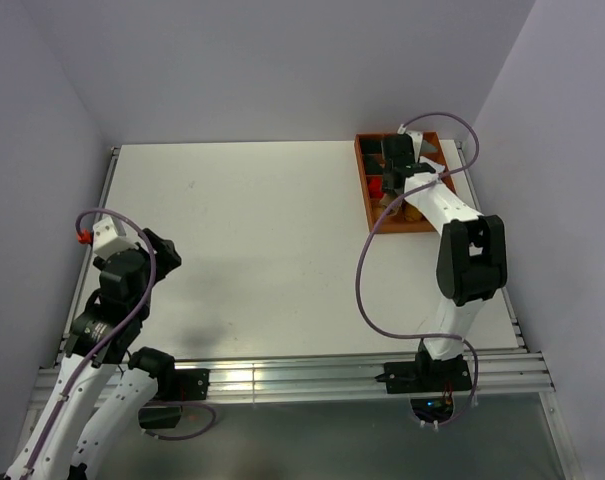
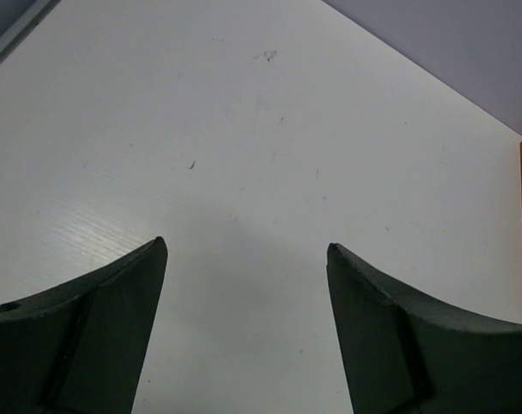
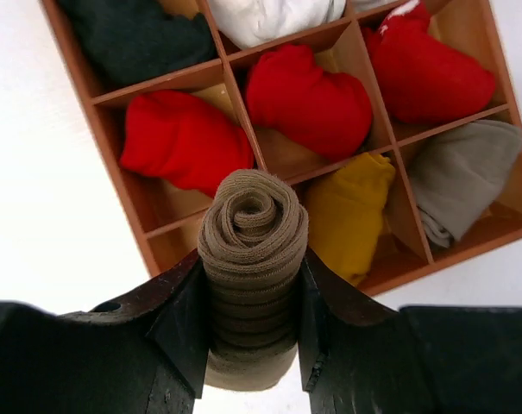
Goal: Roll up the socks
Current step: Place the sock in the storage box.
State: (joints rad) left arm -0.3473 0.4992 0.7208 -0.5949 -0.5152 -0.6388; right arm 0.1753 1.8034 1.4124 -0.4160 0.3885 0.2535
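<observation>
My right gripper (image 3: 252,280) is shut on a tightly rolled brown-tan sock (image 3: 252,228), with its spiral end facing the camera. It holds the sock above the near-left corner of the orange wooden divider box (image 3: 82,86). A mustard yellow rolled sock (image 3: 351,207) lies in the compartment just right of it. In the top view the right gripper (image 1: 397,165) is over the box (image 1: 368,200) at the table's far right. My left gripper (image 2: 246,246) is open and empty above bare white table, at the near left in the top view (image 1: 167,255). Other rolled socks show in the box.
Other compartments hold red bundles (image 3: 183,142) (image 3: 308,95) (image 3: 424,69), a white one (image 3: 273,17), a dark one (image 3: 135,34) and a grey one (image 3: 459,172). The near-left compartment (image 3: 170,246) looks empty. Grey walls enclose the table.
</observation>
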